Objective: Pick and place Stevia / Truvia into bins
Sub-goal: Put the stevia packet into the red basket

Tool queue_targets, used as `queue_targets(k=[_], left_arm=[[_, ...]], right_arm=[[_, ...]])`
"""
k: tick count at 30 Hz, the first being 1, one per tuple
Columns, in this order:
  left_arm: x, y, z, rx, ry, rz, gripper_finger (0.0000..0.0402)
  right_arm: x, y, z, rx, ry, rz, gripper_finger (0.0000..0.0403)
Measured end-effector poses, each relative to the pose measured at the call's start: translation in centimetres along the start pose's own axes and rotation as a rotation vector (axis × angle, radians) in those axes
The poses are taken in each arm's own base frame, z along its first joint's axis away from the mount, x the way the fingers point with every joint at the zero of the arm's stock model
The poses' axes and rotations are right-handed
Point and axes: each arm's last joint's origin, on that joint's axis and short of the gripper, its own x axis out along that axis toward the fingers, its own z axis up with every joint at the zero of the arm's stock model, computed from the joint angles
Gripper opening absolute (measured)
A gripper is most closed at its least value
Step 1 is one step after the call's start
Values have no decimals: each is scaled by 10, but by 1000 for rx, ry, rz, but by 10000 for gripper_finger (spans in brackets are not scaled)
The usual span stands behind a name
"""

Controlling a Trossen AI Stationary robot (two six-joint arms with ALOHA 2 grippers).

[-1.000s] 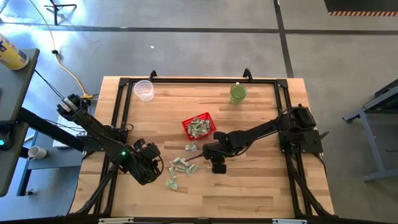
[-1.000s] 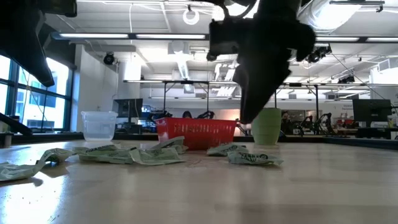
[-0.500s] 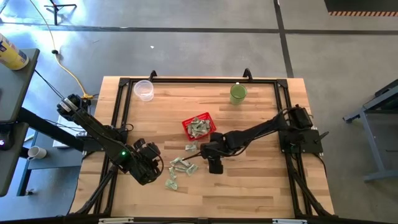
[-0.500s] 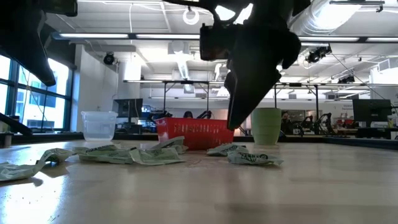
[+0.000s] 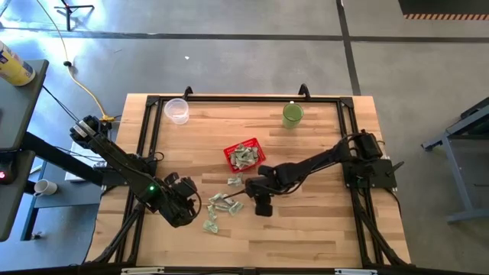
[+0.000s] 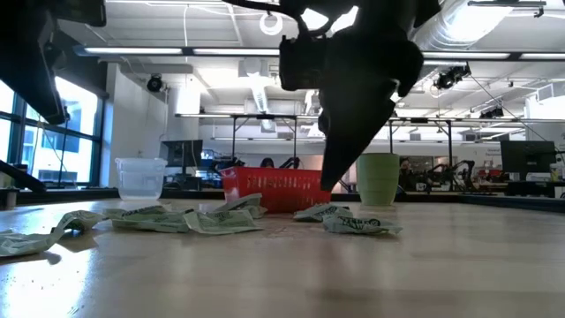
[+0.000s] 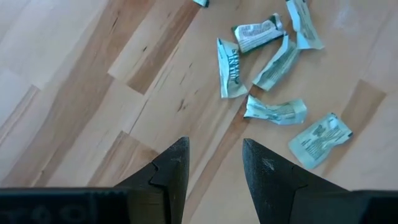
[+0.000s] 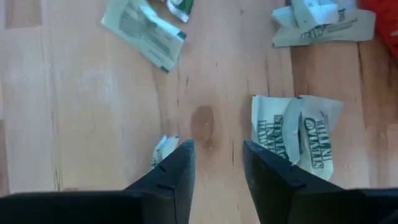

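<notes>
Right pincer [image 5: 249, 192] sits low over the tabletop [image 5: 321, 229] at centre frame in the high view, just below the red basket [image 5: 244, 155]. Over the last second it has slid leftward, from a spot further right, toward the loose sachets. Fingers [image 8: 176, 168] stand apart with bare wood between them: nothing gripped. In its wrist view one small sachet [image 8: 163, 149] peeks out just beside a fingertip, and a doubled packet [image 8: 297, 138] lies to the right of the gap, not inside it.

Judgement: this is an approach, not a pick. The pincer looks to be lining up on the sachets nearest the basket, but none lies squarely between the fingers yet, so a small sideways correction seems needed before it closes.

Left pincer [image 5: 192, 205] hangs at lower left of the high view, beside the scattered sachets [image 5: 220, 205], and has not shifted in that second. Its fingers [image 7: 174, 167] are parted and empty, with a cluster of packets [image 7: 273, 62] ahead of them at upper right of its wrist view.

The basket already holds several sachets [image 5: 244, 154]. More lie loose just below it and toward lower left. In the low view, packets [image 6: 185, 217] are strewn in front of the basket [image 6: 279, 187].

Task partly done, with a fair number left on the wood.
</notes>
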Motion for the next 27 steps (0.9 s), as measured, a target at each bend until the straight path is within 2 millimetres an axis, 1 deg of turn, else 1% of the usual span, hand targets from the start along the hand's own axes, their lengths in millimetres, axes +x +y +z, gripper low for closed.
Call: queue_targets(k=[4,8,11,13,16,22,25,27], left_arm=[[0,0,0,-24,-2,1,182],[0,0,1,-41,-42,13,182],[0,0,2,-45,-62,19,182],[0,1,2,-53,-66,21,182],[0,1,2,-60,-73,23,182],[0,1,2,-60,-77,25,182],[0,1,2,-59,-77,25,182],[0,1,2,-59,-77,25,182]], right_arm=[[0,-1,1,9,2,7,128],[0,-3,0,-2,30,64,134],[0,-5,0,-5,13,-13,135],[0,-8,1,-6,5,-29,135],[7,-12,2,-2,18,-13,136],[31,-17,-3,-10,80,-30,135],[33,-17,-4,2,90,-37,128],[31,-17,-4,21,88,-37,110]])
